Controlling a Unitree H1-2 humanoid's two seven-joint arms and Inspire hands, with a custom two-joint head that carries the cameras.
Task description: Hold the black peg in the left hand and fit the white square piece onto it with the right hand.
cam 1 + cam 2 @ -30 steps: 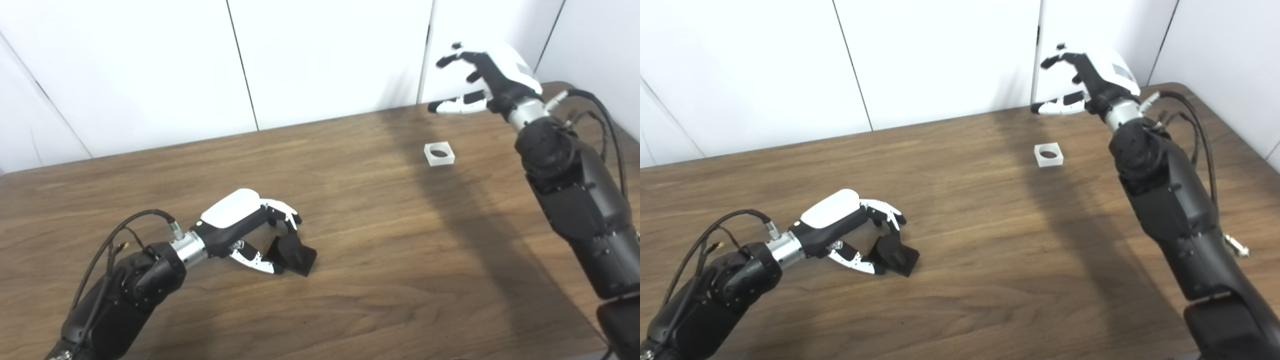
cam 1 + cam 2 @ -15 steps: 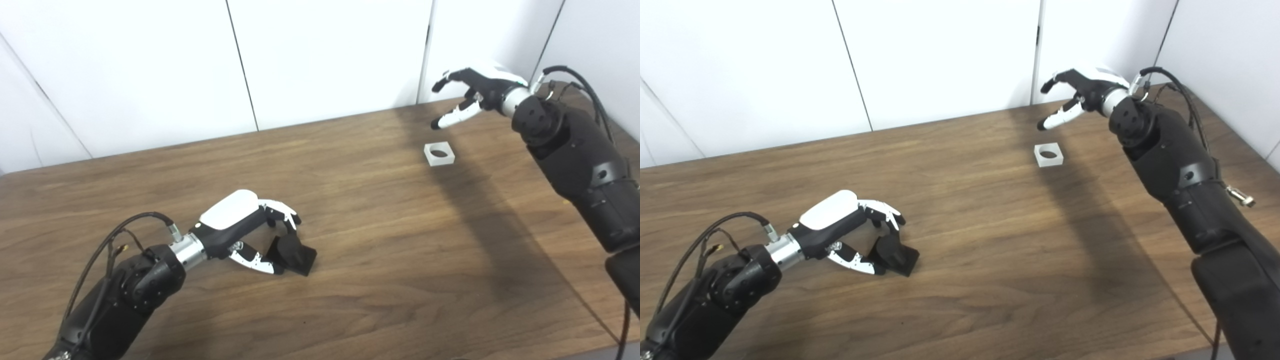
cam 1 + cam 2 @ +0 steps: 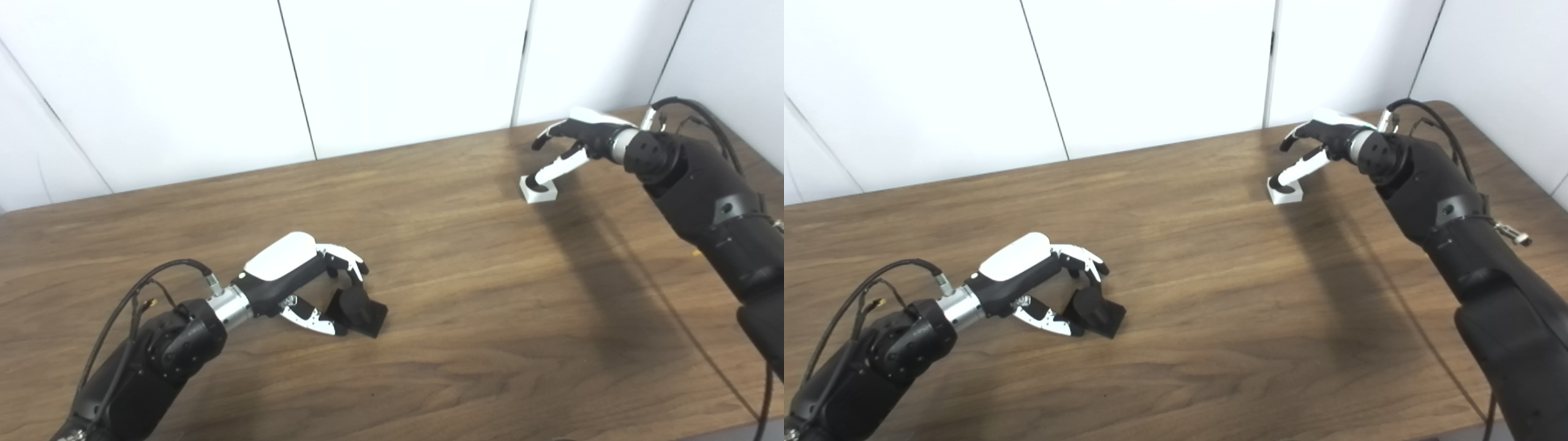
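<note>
Left hand point(image 3: 303, 278) is resting low near the worktop's front-left area, fingers curled around the black peg point(image 3: 358, 311), holding it; thumb is lying along the near side of the peg's base, fingertips touching its top. Peg is sitting tilted on the worktop point(image 3: 465, 318), not yet lifted. Nothing on this side is differing from the frames a second back: same pose, same peg position.

Right hand point(image 3: 572, 144) is the one changing. A second ago it was raised high over the far-right corner, fingers spread; half a second ago it was dropping, thumb just above the piece. Now it is down at the white square piece point(image 3: 539, 190), which is lying flat near the far-right edge. Thumb tip is dipping into or onto the piece's round hole (cannot tell which), other fingers arching apart above and behind it, not closed on anything.

Piece itself is not shifting between frames.

Judgement: the right hand is arriving at its pick, grasp not yet made; left side is waiting, peg yet to be raised for the fit.
</note>
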